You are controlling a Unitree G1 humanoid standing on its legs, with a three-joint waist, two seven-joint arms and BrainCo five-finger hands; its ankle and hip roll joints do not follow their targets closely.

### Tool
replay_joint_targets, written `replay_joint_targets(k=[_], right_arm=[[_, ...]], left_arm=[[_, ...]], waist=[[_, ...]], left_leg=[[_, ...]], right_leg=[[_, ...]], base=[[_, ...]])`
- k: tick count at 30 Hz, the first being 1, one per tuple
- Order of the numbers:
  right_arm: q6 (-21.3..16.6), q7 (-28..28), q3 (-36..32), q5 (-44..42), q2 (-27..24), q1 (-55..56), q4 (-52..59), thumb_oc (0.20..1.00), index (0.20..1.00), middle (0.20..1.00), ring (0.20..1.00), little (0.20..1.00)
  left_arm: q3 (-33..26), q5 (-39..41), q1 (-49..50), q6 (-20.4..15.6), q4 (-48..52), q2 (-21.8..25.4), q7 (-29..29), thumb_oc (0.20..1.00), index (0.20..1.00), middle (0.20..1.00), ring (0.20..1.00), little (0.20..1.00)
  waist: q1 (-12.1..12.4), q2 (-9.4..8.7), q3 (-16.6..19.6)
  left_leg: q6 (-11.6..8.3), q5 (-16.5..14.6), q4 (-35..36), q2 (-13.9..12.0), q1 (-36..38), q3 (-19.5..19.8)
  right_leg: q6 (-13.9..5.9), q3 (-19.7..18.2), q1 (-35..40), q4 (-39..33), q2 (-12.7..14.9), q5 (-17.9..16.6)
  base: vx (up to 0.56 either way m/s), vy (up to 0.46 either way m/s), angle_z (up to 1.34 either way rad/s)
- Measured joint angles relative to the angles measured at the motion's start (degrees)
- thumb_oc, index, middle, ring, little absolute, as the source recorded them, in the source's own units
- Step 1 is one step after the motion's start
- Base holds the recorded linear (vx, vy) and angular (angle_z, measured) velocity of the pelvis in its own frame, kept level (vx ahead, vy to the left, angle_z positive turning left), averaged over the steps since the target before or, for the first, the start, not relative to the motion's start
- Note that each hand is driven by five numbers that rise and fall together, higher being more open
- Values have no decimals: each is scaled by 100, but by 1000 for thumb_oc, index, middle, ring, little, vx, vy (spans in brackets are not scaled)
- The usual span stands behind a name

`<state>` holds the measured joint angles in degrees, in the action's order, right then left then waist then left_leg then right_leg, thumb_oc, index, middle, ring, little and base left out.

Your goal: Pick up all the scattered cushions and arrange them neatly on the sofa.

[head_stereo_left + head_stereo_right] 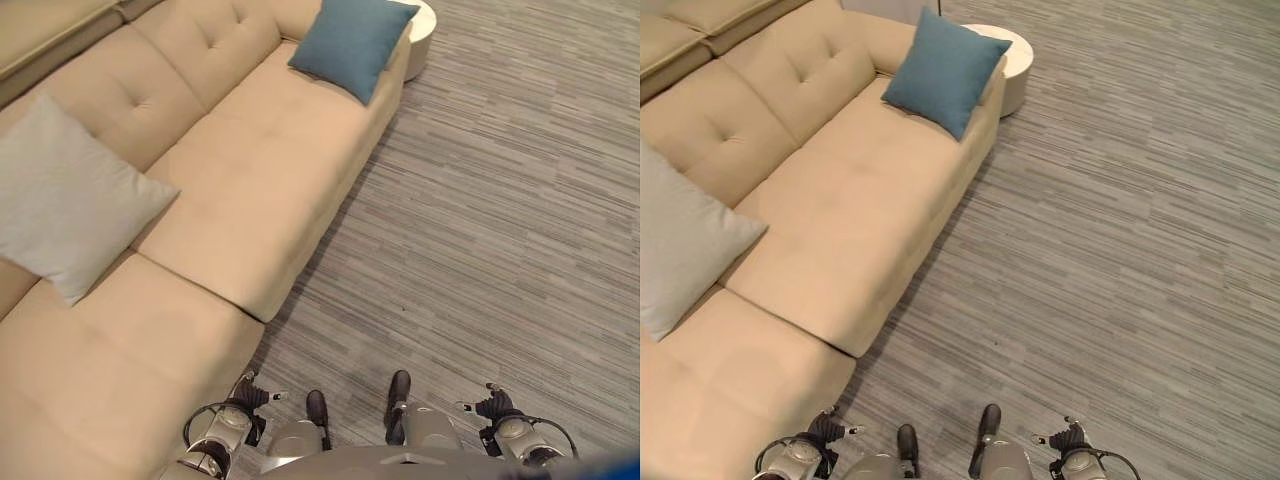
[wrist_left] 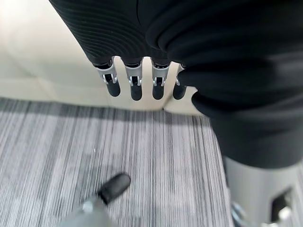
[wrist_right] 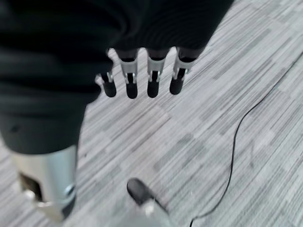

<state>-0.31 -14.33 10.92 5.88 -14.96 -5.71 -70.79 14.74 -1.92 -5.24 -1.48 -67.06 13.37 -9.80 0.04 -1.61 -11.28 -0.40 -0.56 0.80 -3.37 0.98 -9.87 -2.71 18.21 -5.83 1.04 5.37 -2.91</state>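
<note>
A blue cushion (image 1: 350,42) leans at the far end of the beige sofa (image 1: 260,190), against the armrest. A light grey cushion (image 1: 62,200) rests against the backrest on the sofa's near left part. My left hand (image 2: 135,85) hangs down beside the sofa's front edge, above the carpet, with straight fingers and nothing in it. My right hand (image 3: 142,82) hangs over the striped carpet, fingers straight and empty. Both hands are far from either cushion.
A round white side table (image 1: 1008,60) stands just past the sofa's far end. Grey striped carpet (image 1: 500,220) spreads to the right of the sofa. The sofa's seat between the two cushions is bare.
</note>
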Motion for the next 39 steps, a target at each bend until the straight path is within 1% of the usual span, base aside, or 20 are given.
replay_joint_targets(k=[4,5,6,9,13,16,18,20,21,22,24,25,26,28,32,34,36,37,38,39], right_arm=[[-16,-23,-135,-19,-88,100,71,1000,1000,1000,1000,1000],[-35,-60,-133,-20,-91,68,96,1000,1000,1000,1000,1000],[-27,-79,-83,-23,-82,-20,-38,1000,1000,1000,1000,1000],[-14,-123,147,-73,-98,-76,-201,1000,1000,1000,1000,1000],[-6,-156,329,-78,-98,-94,-346,1000,1000,1000,1000,1000],[-10,-160,317,-75,-109,-50,-354,1000,1000,1000,1000,1000],[-10,-158,323,-67,-119,-30,-384,1000,1000,1000,1000,1000],[4,-146,286,-62,-138,-25,-454,1000,1000,1000,1000,1000],[-6,-125,306,-53,-126,-3,-339,1000,1000,1000,1000,1000],[-4,-112,370,-50,-92,97,-138,1000,1000,1000,1000,1000],[8,-113,308,-7,-99,113,-73,1000,1000,1000,1000,1000],[16,-109,298,0,-104,53,-39,1000,1000,1000,1000,1000],[3,-108,295,1,-94,4,25,1000,1000,1000,1000,1000],[-1,-103,349,3,-66,-69,67,1000,1000,1000,1000,1000],[41,-109,267,6,-83,-62,120,1000,1000,1000,1000,1000],[89,-108,245,4,-61,-63,46,1000,1000,1000,1000,1000],[109,-111,140,3,-70,45,-28,1000,1000,1000,1000,1000],[100,-118,75,3,-97,121,-71,1000,1000,1000,1000,1000],[87,-123,26,-3,-53,73,-87,1000,1000,1000,1000,1000],[58,-124,26,-5,-45,98,-74,1000,1000,1000,1000,1000]], left_arm=[[50,-118,-218,-19,-147,-183,-3,1000,1000,1000,1000,1000],[-16,-103,-281,-19,-152,-160,-11,1000,1000,1000,1000,1000],[-2,-95,-313,-22,-26,-46,-17,1000,1000,1000,1000,1000],[1,-94,-199,0,-5,-39,-13,1000,1000,1000,1000,1000],[104,-97,-148,-1,-13,-17,-4,1000,1000,1000,1000,1000],[75,-108,-44,3,-12,-16,-3,1000,1000,1000,1000,1000],[84,-120,-81,7,-30,-53,-5,1000,1000,1000,1000,1000],[107,-119,-12,33,-188,-139,-4,1000,1000,1000,1000,1000],[117,-119,46,54,-172,-146,-7,1000,1000,1000,1000,1000],[106,-114,-118,65,-129,-75,-15,1000,1000,1000,1000,1000],[224,-100,-279,52,-119,-29,-43,1000,1000,1000,1000,1000],[291,-100,-356,58,-127,-42,-56,1000,1000,1000,1000,1000],[304,-100,-353,60,-129,-43,-59,1000,1000,1000,1000,1000],[295,-105,-342,59,-173,-32,-58,1000,1000,1000,1000,1000],[203,-119,-158,63,-249,35,-52,1000,1000,1000,1000,1000],[185,-124,-63,67,-352,42,-54,1000,1000,1000,1000,1000],[130,-128,24,73,-405,-86,-54,1000,1000,1000,1000,1000],[81,-117,65,54,-395,-216,-58,1000,1000,1000,1000,1000],[27,-115,5,42,-399,-245,-49,1000,1000,1000,1000,1000],[-47,-101,-35,4,-381,-239,-63,1000,1000,1000,1000,1000]], waist=[[-42,-87,18],[-45,-113,-2],[62,-197,-55],[92,-177,-34],[156,-105,15],[229,-177,84],[221,-151,185],[160,92,232],[103,191,296],[55,87,385],[33,-2,389],[70,60,334],[74,144,294],[36,167,270],[-31,-147,207],[-47,-207,196],[-113,-35,188],[-51,56,198],[-28,24,217],[16,-29,239]], left_leg=[[-374,109,-1852,-178,-810,475],[-628,255,-2752,-185,-1328,677],[-693,164,-3368,-113,-1857,946],[-558,258,-1468,94,-1828,870],[-559,697,-43,247,-1788,964],[-220,932,-87,431,-1598,877],[-74,971,-188,540,-1382,831],[393,742,286,422,-733,690],[467,706,284,371,-643,710],[650,403,121,581,-557,720],[778,220,121,821,-428,664],[794,174,139,829,-319,606],[763,121,151,815,-204,558],[604,20,246,811,37,459],[324,-429,260,834,425,577],[133,-662,201,773,620,639],[-97,-796,26,553,955,757],[-162,-802,-460,431,915,712],[-235,-798,-1507,395,447,742],[-474,-611,-2733,347,-98,655]], right_leg=[[276,-185,465,-447,-229,151],[499,-297,440,-397,-275,260],[612,-410,566,-444,-356,270],[666,-477,744,-649,-537,264],[542,-762,872,-636,-894,497],[480,-978,1184,-628,-942,606],[245,-1069,1340,-625,-890,781],[2,-1248,1213,280,-914,1159],[-153,-1236,776,1253,-872,1411],[-446,-1162,-14,2949,-303,1708],[-622,-964,-744,4154,445,1740],[-598,-696,-1002,4149,685,1739],[-543,-429,-1136,3816,864,1698],[-560,-321,-1335,2566,842,1433],[-586,-337,-1590,780,535,187],[-507,-305,-1378,338,393,-19],[23,-285,-899,227,202,-519],[293,-249,-591,93,74,-467],[392,-154,-339,-98,38,-385],[516,-144,-157,-272,32,-384]], base=[[129,-222,29],[242,-138,-7],[351,-105,-27],[295,-9,-44],[307,71,-37],[280,125,-69],[301,190,-48],[142,108,-57],[155,103,-37],[283,140,2],[285,49,-4],[253,-39,-35],[243,-68,-34],[229,-94,-7],[349,-206,12],[302,-193,20],[239,-261,35],[247,-362,38],[193,-382,28],[197,-352,7]])
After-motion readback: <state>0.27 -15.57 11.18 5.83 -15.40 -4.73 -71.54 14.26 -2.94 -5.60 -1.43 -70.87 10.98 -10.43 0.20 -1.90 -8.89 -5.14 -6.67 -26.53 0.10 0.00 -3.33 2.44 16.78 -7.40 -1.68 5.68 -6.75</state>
